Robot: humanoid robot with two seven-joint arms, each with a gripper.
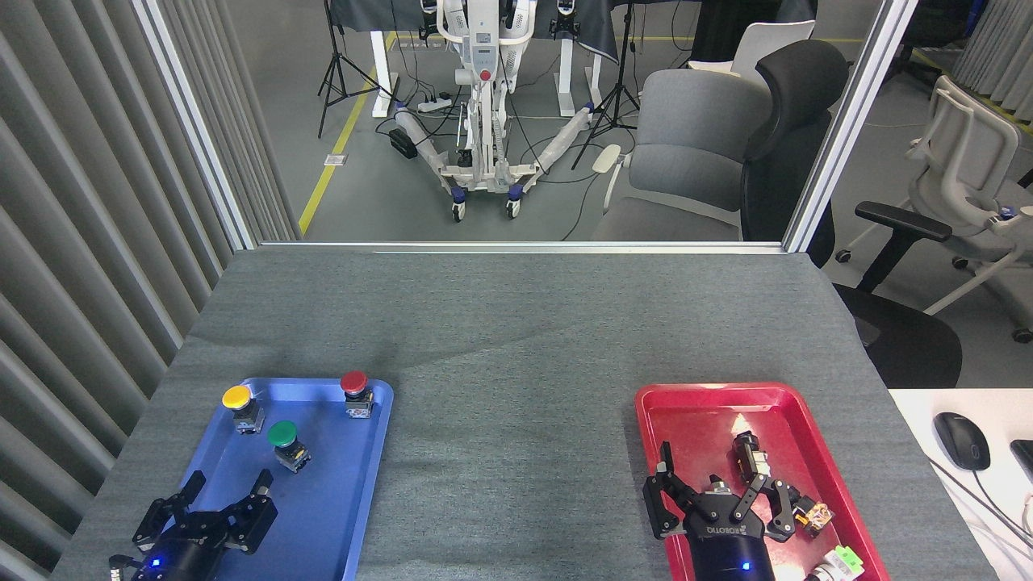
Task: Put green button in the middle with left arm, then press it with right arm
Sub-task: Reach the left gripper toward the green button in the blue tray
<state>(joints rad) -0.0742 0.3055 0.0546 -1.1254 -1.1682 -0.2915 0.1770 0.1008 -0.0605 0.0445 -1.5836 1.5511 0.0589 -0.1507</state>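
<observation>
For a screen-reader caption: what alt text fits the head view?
Grey table: a blue tray holds the green button, a yellow button and a red button, with the open left gripper below. The open right gripper hangs over a red tray.

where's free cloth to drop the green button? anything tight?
Free: grey tabletop cloth between the blue plastic tray and red plastic tray, and the whole far strip. Crowded: the blue tray's far end, where the green-capped push button sits between yellow-capped and red-capped ones.
</observation>
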